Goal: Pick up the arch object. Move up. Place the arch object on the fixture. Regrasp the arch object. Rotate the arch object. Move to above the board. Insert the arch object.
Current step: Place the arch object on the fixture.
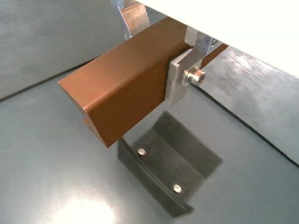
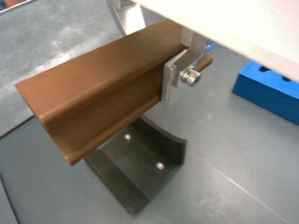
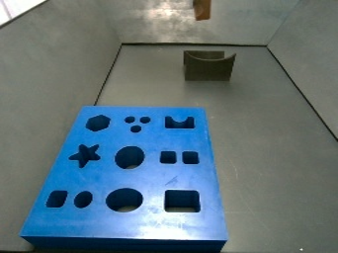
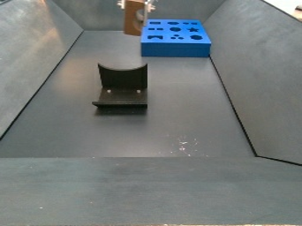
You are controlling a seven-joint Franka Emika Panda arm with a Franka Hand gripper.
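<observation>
Both wrist views show my gripper (image 1: 184, 63) closed on the arch object (image 1: 122, 92), the silver finger plates clamped against the sides of the orange-brown bar. The bar runs from the fingers (image 2: 176, 74) toward the lower left of the frame in a wrist view, where the arch object (image 2: 100, 96) shows its long flat face and a darker underside. Below it on the grey floor stands the fixture (image 1: 173, 166), its base plate carrying two visible screws; bar and fixture are apart, with clear air between them.

In a side view the arch object (image 4: 133, 18) hangs at the top centre of the frame, well above the fixture (image 4: 120, 86), which sits left of centre on the floor. The board (image 4: 177, 39) lies beyond it at the upper right. My gripper (image 4: 130, 3) is cut by the top edge there.

In a side view the board (image 3: 129, 173) fills the lower left, the fixture (image 3: 209, 66) stands at the upper right, and the arch object (image 3: 203, 10) shows at the top edge.
</observation>
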